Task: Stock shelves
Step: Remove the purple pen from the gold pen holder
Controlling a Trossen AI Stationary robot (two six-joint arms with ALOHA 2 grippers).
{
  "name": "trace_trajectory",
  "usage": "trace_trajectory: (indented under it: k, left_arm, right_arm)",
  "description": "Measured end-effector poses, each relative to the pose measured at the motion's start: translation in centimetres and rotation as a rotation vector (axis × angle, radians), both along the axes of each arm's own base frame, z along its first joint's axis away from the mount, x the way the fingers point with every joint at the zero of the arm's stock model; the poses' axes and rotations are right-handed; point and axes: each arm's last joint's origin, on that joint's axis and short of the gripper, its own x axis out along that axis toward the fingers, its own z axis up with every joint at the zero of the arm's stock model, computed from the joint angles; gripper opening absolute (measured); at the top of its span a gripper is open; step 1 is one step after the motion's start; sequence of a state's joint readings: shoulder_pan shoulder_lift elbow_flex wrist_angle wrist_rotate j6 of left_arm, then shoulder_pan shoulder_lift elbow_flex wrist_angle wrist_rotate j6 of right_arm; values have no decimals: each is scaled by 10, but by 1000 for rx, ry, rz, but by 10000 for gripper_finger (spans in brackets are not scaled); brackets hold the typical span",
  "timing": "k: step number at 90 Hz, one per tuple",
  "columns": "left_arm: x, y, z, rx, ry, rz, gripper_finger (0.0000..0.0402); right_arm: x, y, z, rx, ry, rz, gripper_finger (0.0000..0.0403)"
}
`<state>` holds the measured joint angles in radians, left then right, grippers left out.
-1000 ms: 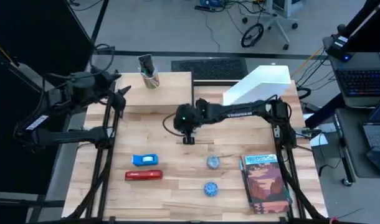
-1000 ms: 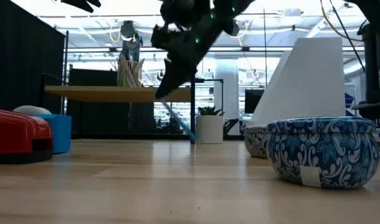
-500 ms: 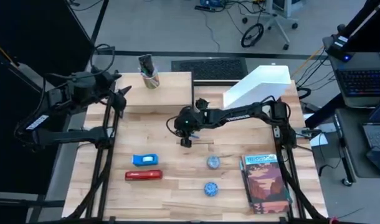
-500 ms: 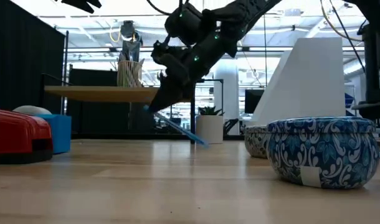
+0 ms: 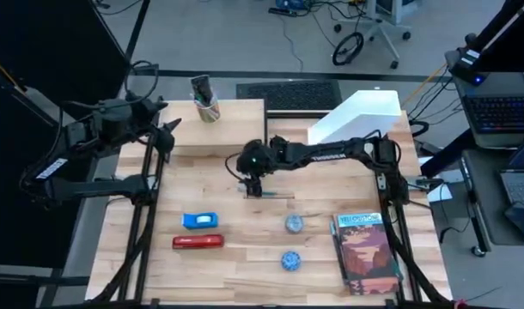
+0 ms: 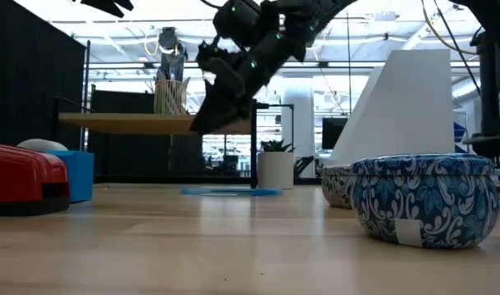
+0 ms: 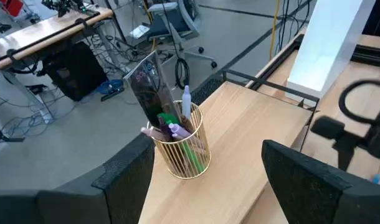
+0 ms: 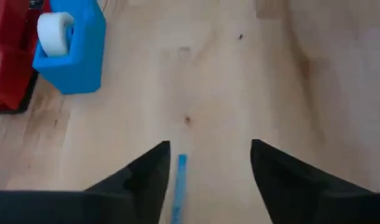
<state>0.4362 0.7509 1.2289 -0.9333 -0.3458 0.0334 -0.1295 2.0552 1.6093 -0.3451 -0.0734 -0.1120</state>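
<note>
Counting for you: two patterned bowls (image 5: pixel 293 224), one stack of books, one wire cup (image 5: pixel 209 110) holding pens on the plank shelf (image 5: pixel 232 116) at 12 o'clock. White file holder (image 5: pixel 356 118) at 1 o'clock. Right gripper (image 5: pixel 253 187) spread wide above a blue pen (image 6: pixel 229 192); left gripper (image 5: pixel 171 127) wide.

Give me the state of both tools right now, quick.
Left tool: open, empty, facing the wire pen cup on the shelf.
Right tool: open, empty, above the blue pen lying flat on the table.
</note>
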Motion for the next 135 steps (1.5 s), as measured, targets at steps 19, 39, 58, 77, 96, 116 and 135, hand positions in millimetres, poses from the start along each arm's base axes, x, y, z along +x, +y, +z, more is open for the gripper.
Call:
trace_trajectory:
  k: [19, 39, 58, 77, 96, 116, 135]
  left_arm:
    - [0, 0, 0, 4, 5, -3, 283]
    - [0, 0, 0, 3, 5, -3, 283]
    - [0, 0, 0, 3, 6, -3, 283]
    - [1, 0, 0, 2, 8, -3, 283]
    - [1, 0, 0, 1, 7, -2, 283]
    - [1, 0, 0, -1, 5, -1, 283]
    - [1, 0, 0, -2, 4, -1, 283]
  right_arm:
    - [10, -30, 63, -149, -122, -30, 221]
    - [7, -83, 127, -152, -419, -222, 211]
    - [5, -133, 144, -15, -747, -423, 211]
    - [17, -153, 124, 82, -885, -476, 211]
    - [30, -162, 93, 86, -862, -488, 210]
    - [39, -168, 64, 120, -811, -510, 210]
    - [42, -169, 56, 67, -796, -486, 204]
